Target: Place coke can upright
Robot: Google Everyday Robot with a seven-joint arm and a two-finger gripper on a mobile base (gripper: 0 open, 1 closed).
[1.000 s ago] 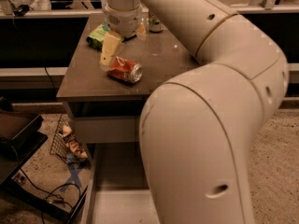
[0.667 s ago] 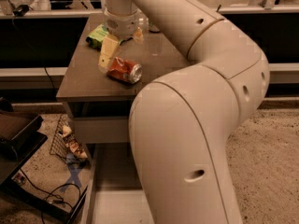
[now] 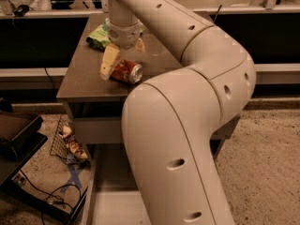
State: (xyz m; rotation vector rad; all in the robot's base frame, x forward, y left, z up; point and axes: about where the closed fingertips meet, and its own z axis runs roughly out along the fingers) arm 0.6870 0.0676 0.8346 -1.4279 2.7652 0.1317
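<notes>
The coke can [image 3: 127, 72] is orange-red with a silver end and lies on its side near the front of the brown table [image 3: 84, 81]. My gripper [image 3: 124, 53] hangs from the arm just above and behind the can. It is open. The left yellowish finger [image 3: 108, 61] reaches down beside the can's left end, and the right finger [image 3: 139, 44] is behind the can. Nothing is held.
A green snack bag [image 3: 99, 35] lies on the table's back left, behind the gripper. My large white arm [image 3: 187, 125] fills the middle and right of the view. A wire basket [image 3: 69, 142] sits on the floor and a black tray [image 3: 16, 135] on a raised stand at left.
The gripper has come down closer to the can, its fingers now lower around it. The arm's elbow has shifted a little to the left. The can has not moved.
</notes>
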